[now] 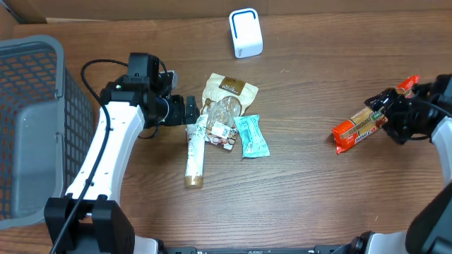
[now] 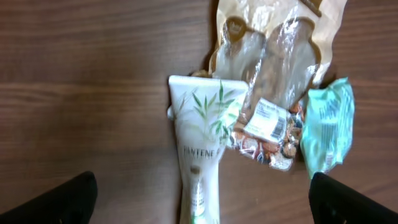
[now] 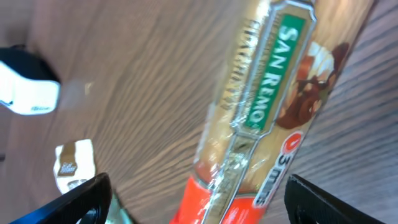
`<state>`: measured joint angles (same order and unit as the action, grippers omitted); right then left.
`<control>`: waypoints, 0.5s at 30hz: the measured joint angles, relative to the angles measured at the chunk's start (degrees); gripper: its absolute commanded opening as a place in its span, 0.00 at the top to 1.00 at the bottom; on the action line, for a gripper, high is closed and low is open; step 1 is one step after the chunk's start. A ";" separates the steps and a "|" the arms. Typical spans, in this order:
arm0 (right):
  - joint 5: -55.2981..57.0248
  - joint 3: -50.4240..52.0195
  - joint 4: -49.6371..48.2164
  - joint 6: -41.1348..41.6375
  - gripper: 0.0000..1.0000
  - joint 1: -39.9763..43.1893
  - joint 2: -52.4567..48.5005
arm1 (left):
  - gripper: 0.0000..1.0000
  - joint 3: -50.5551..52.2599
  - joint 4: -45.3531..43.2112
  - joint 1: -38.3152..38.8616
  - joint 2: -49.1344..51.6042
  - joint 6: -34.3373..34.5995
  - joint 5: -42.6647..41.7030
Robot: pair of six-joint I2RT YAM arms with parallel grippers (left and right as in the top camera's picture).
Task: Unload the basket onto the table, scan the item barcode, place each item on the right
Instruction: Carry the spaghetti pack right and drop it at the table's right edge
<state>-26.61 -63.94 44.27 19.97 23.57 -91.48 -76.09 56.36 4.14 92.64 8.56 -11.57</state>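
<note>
The San Remo pasta packet (image 3: 261, 106) lies diagonally on the table (image 3: 124, 62), below the 2 spread fingers (image 3: 74, 202) of the right gripper (image 3: 198, 202). A white scanner (image 3: 28, 90) sits at the far edge.

light even, bright | shadows soft | overhead sharp | wrist views blurred

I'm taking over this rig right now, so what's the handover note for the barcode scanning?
Left gripper: jaws open over the Pantene tube, holding nothing.
Right gripper: jaws open above the San Remo packet.
White scanner at the far edge; snack bag and teal packet beside the tube.
Done: no scan visible. Left: take an item to the scanner.
</note>
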 measured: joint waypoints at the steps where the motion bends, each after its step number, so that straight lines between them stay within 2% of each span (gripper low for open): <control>1: 0.00 -1.36 2.03 -1.05 0.08 -0.11 0.70 | 0.00 -1.75 2.16 -0.02 0.00 -0.20 0.09; 4: -0.15 -3.30 5.07 -3.23 0.08 -0.48 1.97 | 0.01 -7.93 7.50 -0.24 0.04 -1.31 0.15; 9: -0.66 -3.85 6.84 -6.93 0.08 -3.89 3.17 | 0.00 -24.22 19.63 -2.93 0.07 -3.96 0.28; 15: -1.18 -3.89 6.75 -11.02 0.09 -13.00 3.21 | 0.01 -41.94 30.47 -12.37 -0.07 -6.91 0.31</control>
<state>-27.79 -67.83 51.03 8.95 10.57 -88.27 -118.04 86.83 -8.23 92.58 1.65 -11.27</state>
